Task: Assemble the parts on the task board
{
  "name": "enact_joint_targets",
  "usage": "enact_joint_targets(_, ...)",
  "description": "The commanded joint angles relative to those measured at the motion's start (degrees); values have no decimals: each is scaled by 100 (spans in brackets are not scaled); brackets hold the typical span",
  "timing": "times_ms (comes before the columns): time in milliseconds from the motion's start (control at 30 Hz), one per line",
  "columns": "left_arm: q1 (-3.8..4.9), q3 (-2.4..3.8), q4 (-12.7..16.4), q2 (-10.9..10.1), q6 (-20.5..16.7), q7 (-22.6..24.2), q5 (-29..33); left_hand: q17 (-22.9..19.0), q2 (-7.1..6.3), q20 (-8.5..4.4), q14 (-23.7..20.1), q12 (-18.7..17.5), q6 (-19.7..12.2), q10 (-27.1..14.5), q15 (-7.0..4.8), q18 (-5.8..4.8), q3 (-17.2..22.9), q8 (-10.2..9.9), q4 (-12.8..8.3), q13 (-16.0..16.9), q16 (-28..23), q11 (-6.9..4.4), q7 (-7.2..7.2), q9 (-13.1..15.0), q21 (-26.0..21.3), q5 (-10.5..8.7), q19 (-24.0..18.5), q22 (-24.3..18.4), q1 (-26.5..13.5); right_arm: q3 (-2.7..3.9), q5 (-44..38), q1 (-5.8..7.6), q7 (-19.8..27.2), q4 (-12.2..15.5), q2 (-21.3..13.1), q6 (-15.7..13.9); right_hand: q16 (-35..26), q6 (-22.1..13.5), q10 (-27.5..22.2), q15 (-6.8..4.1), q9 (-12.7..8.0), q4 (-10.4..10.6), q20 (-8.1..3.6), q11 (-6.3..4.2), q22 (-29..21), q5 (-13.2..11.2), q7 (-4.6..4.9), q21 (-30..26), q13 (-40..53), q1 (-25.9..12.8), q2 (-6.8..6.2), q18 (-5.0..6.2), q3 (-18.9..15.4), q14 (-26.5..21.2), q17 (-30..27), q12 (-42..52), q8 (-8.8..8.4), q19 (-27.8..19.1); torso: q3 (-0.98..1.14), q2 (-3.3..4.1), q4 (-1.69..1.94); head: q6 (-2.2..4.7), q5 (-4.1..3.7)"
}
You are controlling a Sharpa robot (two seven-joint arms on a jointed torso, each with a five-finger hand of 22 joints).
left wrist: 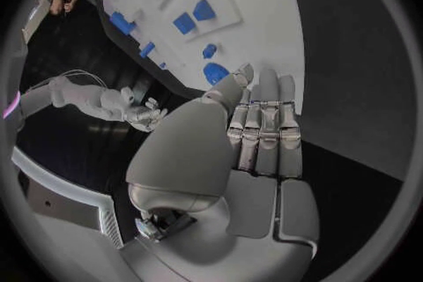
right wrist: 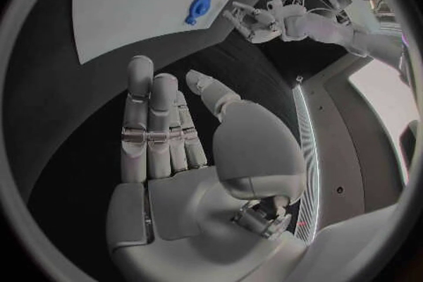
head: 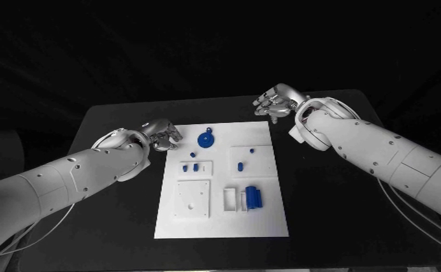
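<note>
Basically nothing is picked yet; this looks like the start, both hands empty off the board point(head: 220, 221). Left hand point(head: 162, 134) hovers at the board's 10 o'clock corner, fingers straight and side by side in its wrist view, holding nothing. Right hand point(head: 274, 102) sits past the 1 o'clock corner over the table point(head: 110, 119), fingers extended, thumb apart, holding nothing. Parts lie on the board: disc point(head: 207, 138) at 12 o'clock, just beside the left hand; cylinder point(head: 253, 197) at 5 o'clock next to a white block; small pegs point(head: 190, 167) near the centre-left; 2 pegs point(head: 241, 166) centre-right. Next move likely calls for the right hand to drop onto a centre-right peg and pinch it. Nothing blocks that reach; the pegs are close together, so a wide grasp could knock them.
</note>
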Motion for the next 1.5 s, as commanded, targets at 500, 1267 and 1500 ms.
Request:
enact_joint_targets(500, 560, 47, 592, -657, 42, 407, 3267, -612, 133, 225, 323, 5, 16, 220, 223, -231, 127, -13, -36, -2, -2846, 2, 32, -4, -1065, 21, -352, -890, -422, -91, -2996, -292, -233, 917, -230, 960, 200, 278, 91, 29, 17, -134, 25, -47, 168, -79, -76, 90, -7, 10, -4, 106, 72, 64, -85, -26, 26, 190, -29, -20, 9, 32, 136)
enact_joint_targets(1267, 791, 49, 1835, -1232, -387, 1255, 5554, -584, -14, 568, 291, 3, 14, -51, 568, -198, 165, -12, 461, -3, -4664, 118, 46, -5, -1020, 30, -347, -4449, -521, -460, -4387, -515, -1125, 1129, -135, 1193, 293, 83, -270, 141, 7, -62, 135, 50, 45, -981, -48, 64, -6, 86, -159, 142, -182, 65, -272, -30, 20, 216, -60, -42, 30, -38, 294)
enact_joint_targets(1500, 792, 49, 1874, -1241, -332, 1352, 5648, -583, 13, 565, 285, 5, 30, -69, 568, -191, 140, -10, 470, -2, -4663, 123, 44, -4, -1010, 26, -289, -4673, -511, -557, -4435, -540, -1105, 1008, -21, 1115, 323, 96, -224, 132, 8, -72, 125, 35, 1, -987, -65, 126, -7, 48, -184, 131, 104, 72, -313, -30, 21, 215, -57, -39, 27, -61, 331)
